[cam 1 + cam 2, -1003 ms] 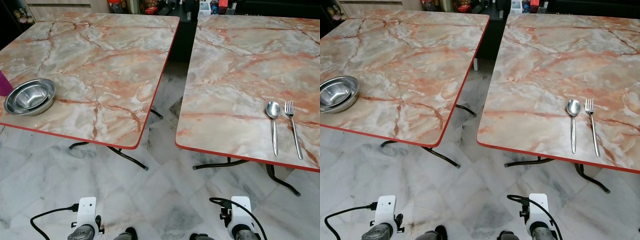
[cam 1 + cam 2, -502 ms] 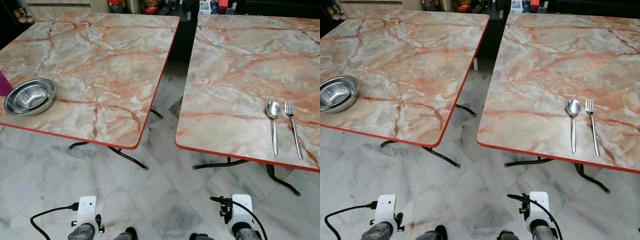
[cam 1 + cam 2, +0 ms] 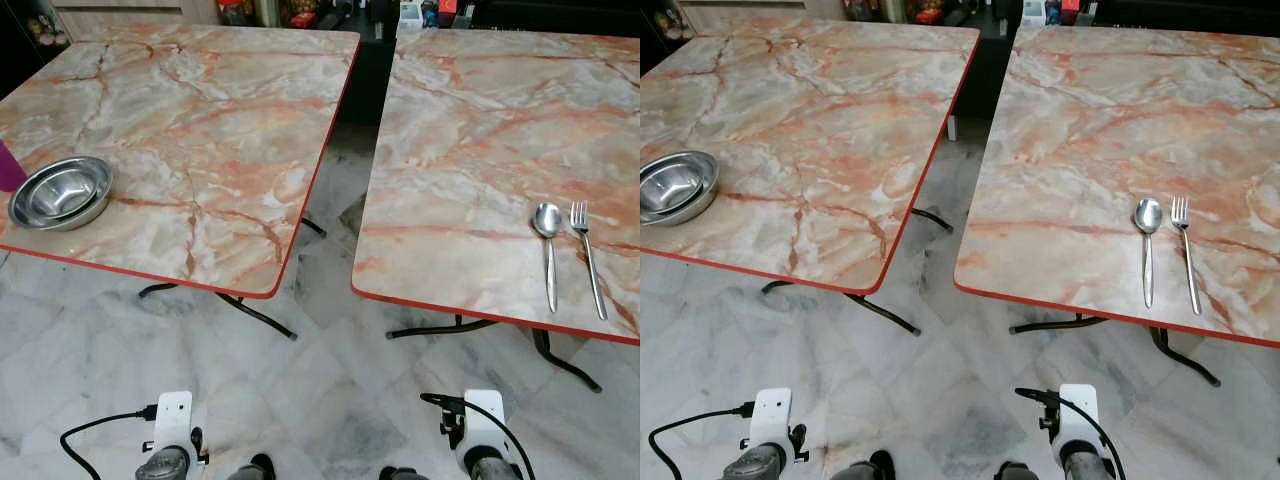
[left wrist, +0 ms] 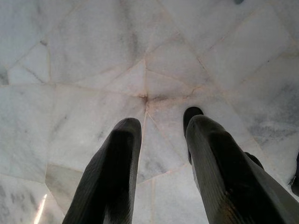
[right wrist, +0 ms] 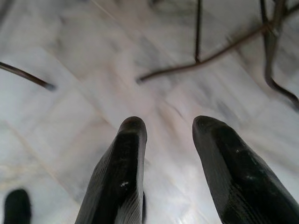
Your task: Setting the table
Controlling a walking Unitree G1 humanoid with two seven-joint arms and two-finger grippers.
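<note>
You are looking down at two marble-patterned benches with red edging, standing side by side with a gap of floor (image 3: 330, 330) between them. The left bench (image 3: 200, 120) is carrying a stack of steel bowls (image 3: 60, 192) near its front left edge, with a purple object (image 3: 8, 168) just beside the stack at the frame's border; what that object is cannot be told. The right bench (image 3: 470, 130) is carrying a spoon (image 3: 547, 240) and a fork (image 3: 586, 252) near its front right corner, lying parallel and just beside each other, heads pointing away from you, handles toward the front edge.

Both of your arms are hanging low over the marble floor, well apart from either bench. Your left tool (image 4: 161, 140) is pointing down at pale floor tiles, its two black fingers parted and holding nothing. Your right tool (image 5: 168, 135) is likewise spread and empty, aiming at the floor where the dark bench legs (image 5: 205, 56) are standing; this view is blurred.
</note>
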